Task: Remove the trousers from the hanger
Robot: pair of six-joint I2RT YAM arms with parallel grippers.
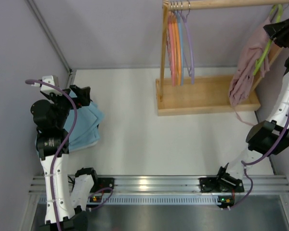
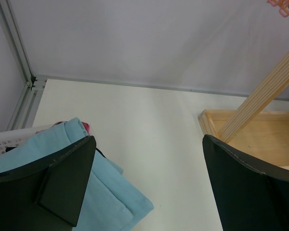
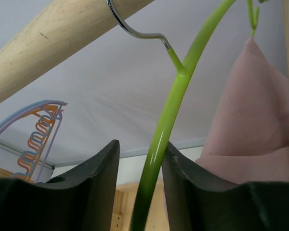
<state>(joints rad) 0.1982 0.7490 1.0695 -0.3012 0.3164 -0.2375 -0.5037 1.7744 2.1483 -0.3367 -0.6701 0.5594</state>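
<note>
At the bottom of the overhead view, both arms are rising from a metal rail at the near edge of the white table (image 1: 149, 139). The left arm is reaching up the left side of the frame, and the left gripper (image 2: 149, 139) is hovering with its jaws spread wide and nothing between them. In its wrist view a light blue cloth (image 2: 111, 197) is lying under the left finger at the lower left. That cloth is spilling over the rim of a white basket (image 2: 5, 142), and a scrap of something red is peeking out behind it.

The right arm is stretching up the right edge of the overhead view to the upper right corner. There the right gripper (image 3: 141, 143) is straddling the stem of a green hanger (image 3: 169, 115). Its jaws are standing only a little apart. The right finger is touching the stem, and a thin gap is showing on the left side.

The pink trousers (image 1: 245, 67) are hanging from that green hanger in the upper right, drooping down to the wooden rack base (image 1: 207, 96). The hanger's metal hook is sitting over the wooden rod (image 1: 231, 4) along the top of the frame. Farther left on the rod, a bunch of bare hangers (image 1: 180, 43) in orange, blue and purple is hanging beside the upright post.
</note>
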